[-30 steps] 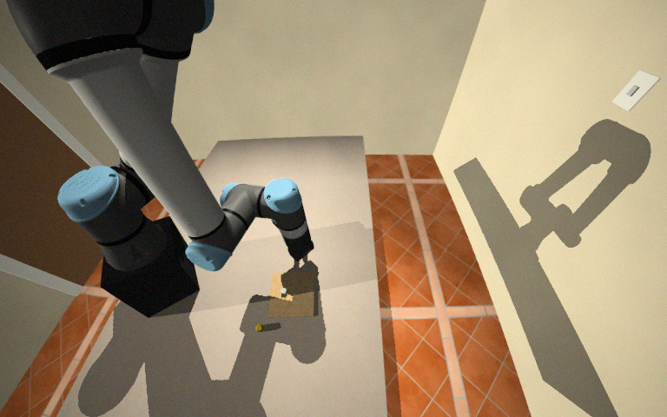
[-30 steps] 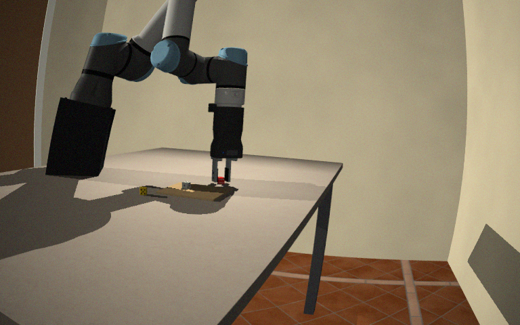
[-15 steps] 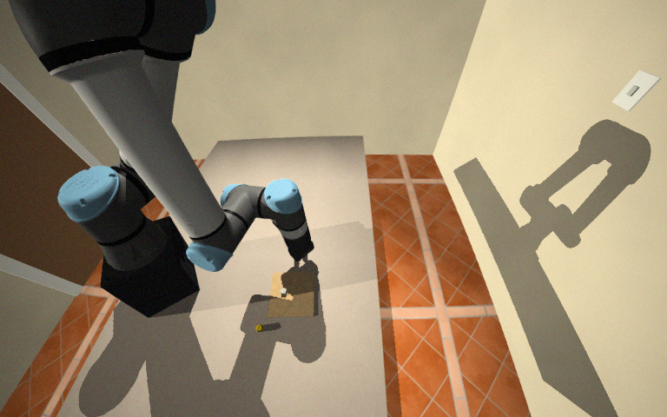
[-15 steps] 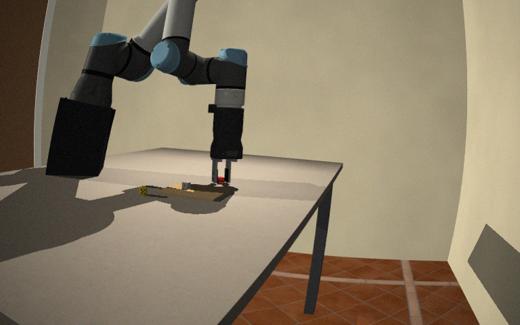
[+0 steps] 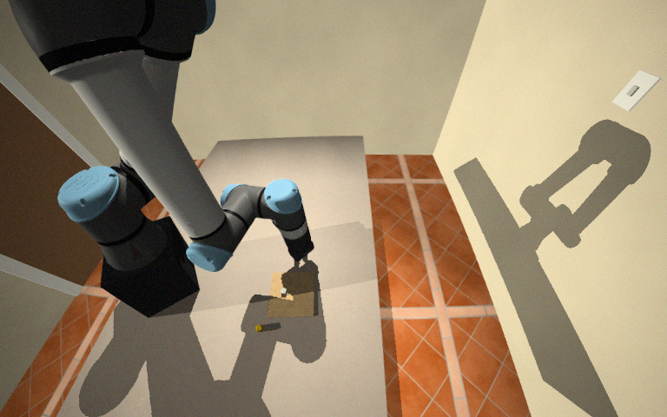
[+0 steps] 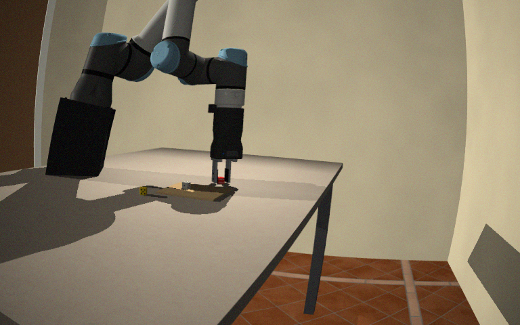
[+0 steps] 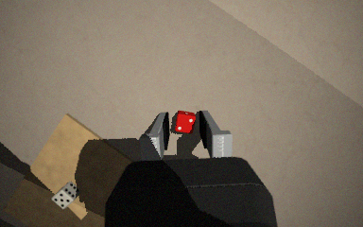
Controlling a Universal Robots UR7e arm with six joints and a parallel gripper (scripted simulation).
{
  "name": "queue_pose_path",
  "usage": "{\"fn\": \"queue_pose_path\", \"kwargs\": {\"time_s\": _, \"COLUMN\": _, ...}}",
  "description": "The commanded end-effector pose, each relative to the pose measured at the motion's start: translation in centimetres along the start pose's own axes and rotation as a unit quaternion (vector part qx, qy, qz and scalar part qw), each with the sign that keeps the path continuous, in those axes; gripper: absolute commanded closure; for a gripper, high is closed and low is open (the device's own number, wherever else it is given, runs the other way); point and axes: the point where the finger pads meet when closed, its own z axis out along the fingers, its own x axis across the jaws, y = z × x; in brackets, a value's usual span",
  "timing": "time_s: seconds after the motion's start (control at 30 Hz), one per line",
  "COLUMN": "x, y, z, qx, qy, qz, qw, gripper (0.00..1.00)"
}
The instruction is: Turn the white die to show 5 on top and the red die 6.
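Red die [image 7: 184, 121] on table, off mat [image 7: 57, 153] | hand [image 7: 183, 130] part-open, straddling it, gripping nothing

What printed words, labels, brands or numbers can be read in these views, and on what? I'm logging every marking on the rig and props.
No words, brands or digits are readable anywhere.
White die: black pips only; the near face appears to show five, not sure.
Red die: white pips, between the open tool's fingers, too few pixels to count.
Yellow die: dark pips, too small to count.
Blue joint cap: faint embossing, blurred, unreadable.
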Motion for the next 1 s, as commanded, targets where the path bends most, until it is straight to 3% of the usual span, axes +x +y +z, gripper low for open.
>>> {"fn": "queue_pose_path", "kwargs": {"time_s": 0.0, "x": 0.03, "y": 0.03, "z": -0.04, "qx": -0.001, "qy": 0.000, "qz": 0.000, "qw": 1.000, "gripper": 0.36}}
{"fn": "queue_pose_path", "kwargs": {"time_s": 0.17, "x": 0.03, "y": 0.03, "z": -0.04, "qx": -0.001, "qy": 0.000, "qz": 0.000, "qw": 1.000, "gripper": 0.36}}
{"fn": "queue_pose_path", "kwargs": {"time_s": 0.2, "x": 0.03, "y": 0.03, "z": -0.04, "qx": -0.001, "qy": 0.000, "qz": 0.000, "qw": 1.000, "gripper": 0.66}}
{"fn": "queue_pose_path", "kwargs": {"time_s": 0.97, "x": 0.03, "y": 0.03, "z": -0.04, "qx": -0.001, "qy": 0.000, "qz": 0.000, "qw": 1.000, "gripper": 0.66}}
